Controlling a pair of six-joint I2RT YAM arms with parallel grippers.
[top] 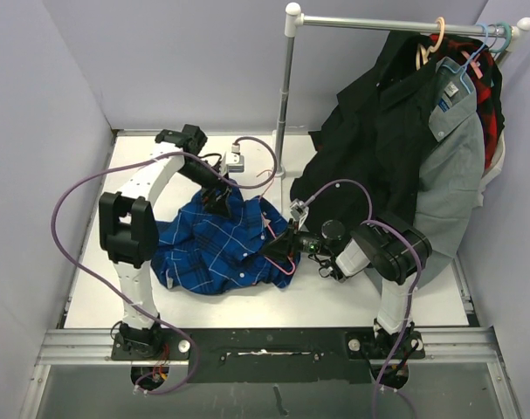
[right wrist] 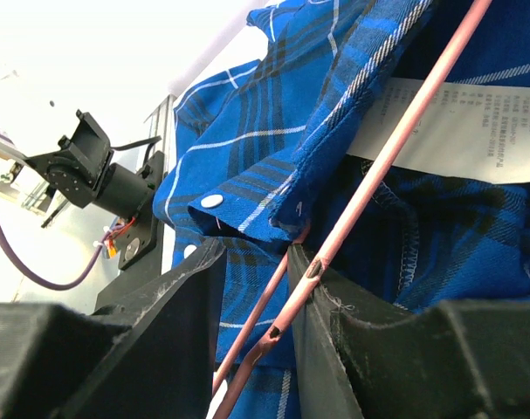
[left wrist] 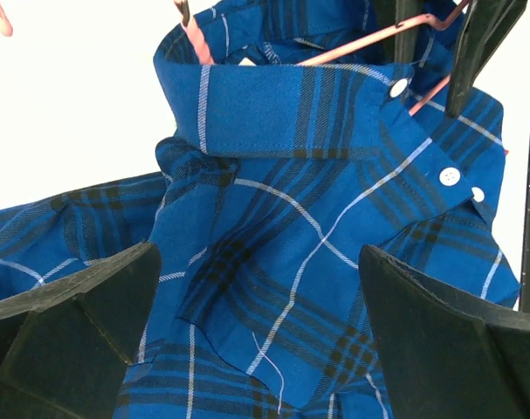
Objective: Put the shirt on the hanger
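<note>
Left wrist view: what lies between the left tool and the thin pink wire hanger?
The collar of the royal-blue plaid shirt, shown in the left wrist view.

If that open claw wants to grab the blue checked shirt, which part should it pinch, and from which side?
Probably the collar, from the left at a slant, where the open left gripper hangs. It is a firm folded band raised off the crumpled shirt, and the hanger, held by the right gripper, runs just behind it.

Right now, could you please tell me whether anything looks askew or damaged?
The shirt lies crumpled on the table, the pink hanger half buried in it; its coating looks chipped where the right hand pinches it.
</note>
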